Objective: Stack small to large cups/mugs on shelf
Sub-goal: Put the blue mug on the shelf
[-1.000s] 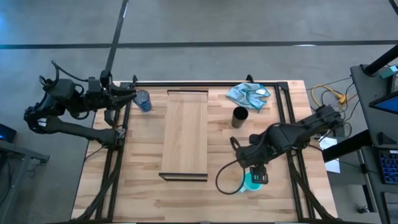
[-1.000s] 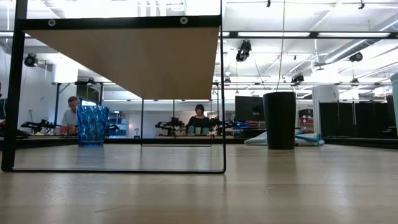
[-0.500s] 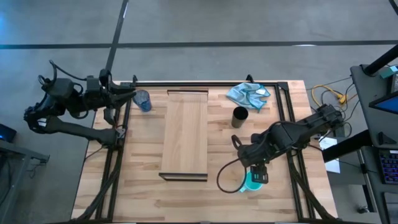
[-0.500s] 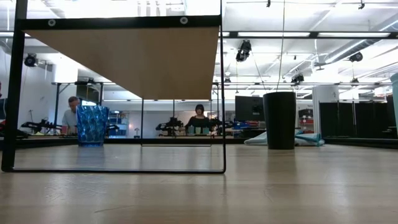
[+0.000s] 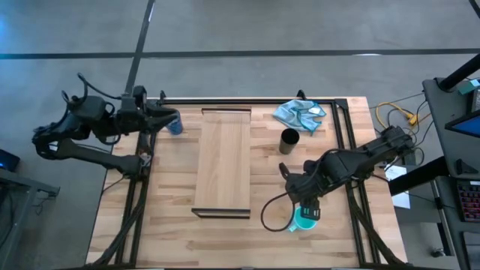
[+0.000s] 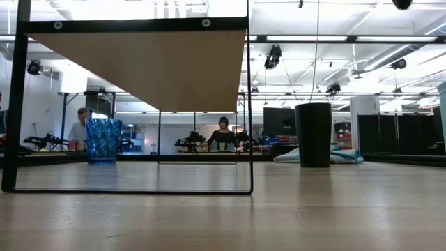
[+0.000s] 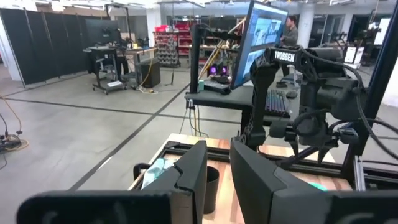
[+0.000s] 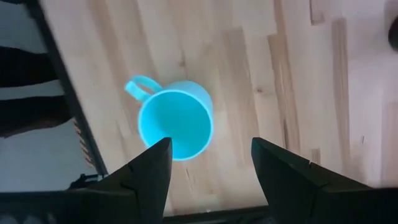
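Observation:
The turquoise mug (image 5: 302,219) stands upright on the tabletop near the right edge. My right gripper (image 5: 307,210) hovers above it, open and pointing down. In the right wrist view the mug (image 8: 176,119) sits above and left of the gap between its fingers. The translucent blue cup (image 5: 174,126) stands at the far left (image 6: 103,140). My left gripper (image 5: 171,115) is well above it, shut but for a slit (image 7: 218,168). The black cup (image 5: 289,140) stands right of the shelf (image 5: 223,161), a raised board (image 6: 150,66).
A light blue cloth (image 5: 300,114) lies crumpled at the far right, behind the black cup (image 6: 313,134). The shelf rests on a thin dark frame (image 6: 249,111). Bare tabletop lies along the near edge and between the shelf and the blue cup. People sit in the room beyond.
My left arm has reached toward the table's right, bringing its gripper from beside the table's left rail to over the blue cup. The cups, the mug and the shelf have stayed where they were.

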